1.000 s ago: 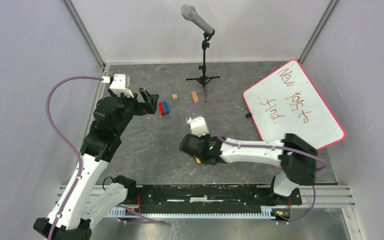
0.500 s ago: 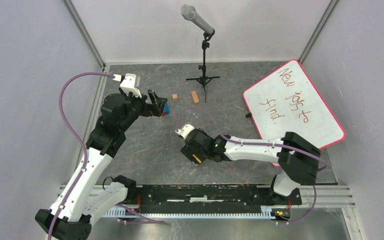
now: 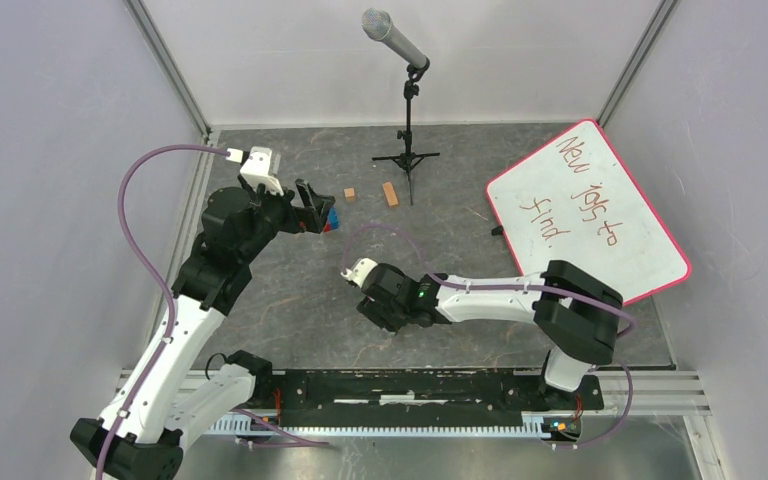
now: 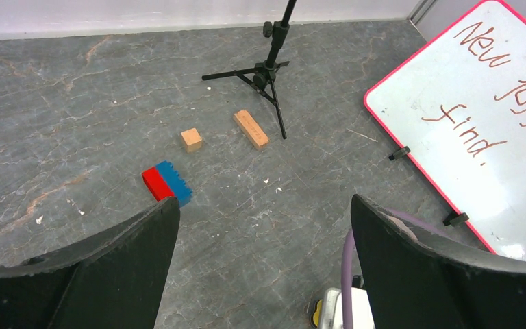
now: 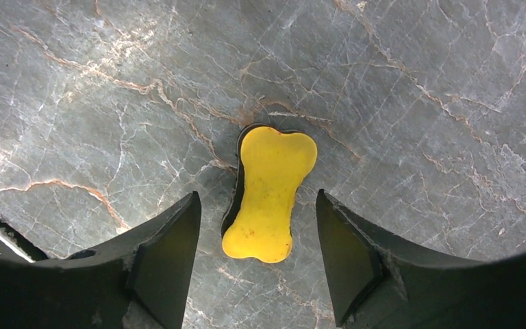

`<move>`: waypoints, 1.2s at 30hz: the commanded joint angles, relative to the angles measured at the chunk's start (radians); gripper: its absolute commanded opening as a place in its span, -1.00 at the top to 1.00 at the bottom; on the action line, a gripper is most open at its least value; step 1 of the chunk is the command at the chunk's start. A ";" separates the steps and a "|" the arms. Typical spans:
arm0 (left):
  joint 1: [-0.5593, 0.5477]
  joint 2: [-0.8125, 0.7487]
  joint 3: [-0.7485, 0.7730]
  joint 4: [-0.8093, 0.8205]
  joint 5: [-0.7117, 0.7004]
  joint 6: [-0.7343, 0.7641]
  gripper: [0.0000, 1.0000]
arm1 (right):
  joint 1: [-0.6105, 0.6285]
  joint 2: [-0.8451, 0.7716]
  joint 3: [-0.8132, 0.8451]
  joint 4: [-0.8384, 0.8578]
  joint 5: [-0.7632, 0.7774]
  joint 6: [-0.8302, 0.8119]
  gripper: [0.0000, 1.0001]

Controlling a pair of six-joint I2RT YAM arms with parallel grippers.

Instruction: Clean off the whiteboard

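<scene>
Pinch the probably light, stiff eraser (image 5: 270,194) at its narrow waist between the parted, empty jaws of the right gripper (image 5: 257,199), leave the left gripper (image 4: 264,202) wide open, then rub the rigid, slick whiteboard (image 3: 588,212) at two o'clock.

The left arm (image 3: 175,340), at the left of the overhead frame, and the right arm (image 3: 490,297), low and right of centre, share white link shells and bulky black joints. A lilac cable (image 3: 175,148) runs along each. White camera blocks (image 3: 258,168) cap both wrists. A green light (image 3: 421,293) glows near the right wrist. The left pincer (image 4: 264,212) and right pincer (image 5: 257,205) have broad matte-black fingers.
</scene>
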 commanded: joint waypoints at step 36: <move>-0.425 1.078 0.283 0.928 0.512 -0.635 -0.75 | -0.849 -0.349 0.185 -0.372 0.409 -0.176 0.76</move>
